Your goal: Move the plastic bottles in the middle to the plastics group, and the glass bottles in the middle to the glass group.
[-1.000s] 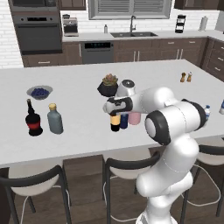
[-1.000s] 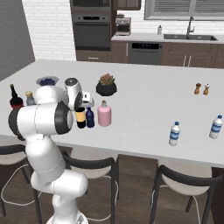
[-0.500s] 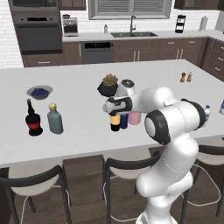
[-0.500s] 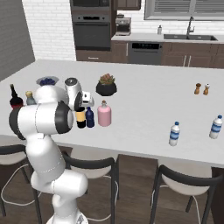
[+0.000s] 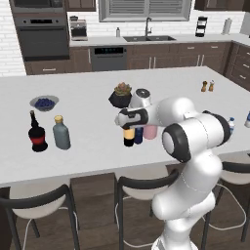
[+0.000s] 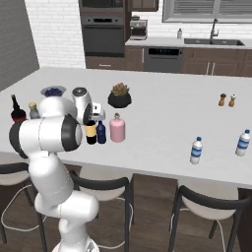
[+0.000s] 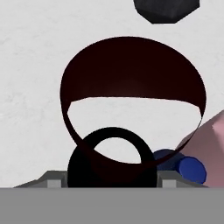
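We see the pincer [image 5: 128, 118] atop the wine bottle [image 5: 128, 137]; grip unclear. Blue bottle [image 5: 138, 135] and pink bottle [image 5: 150, 132] stand beside it.

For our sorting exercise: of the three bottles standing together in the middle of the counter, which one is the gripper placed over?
The tall dark wine bottle with a yellow label, leftmost in the right base view; the gripper sits over its neck, while the small dark-blue bottle and squat pink bottle stand free.
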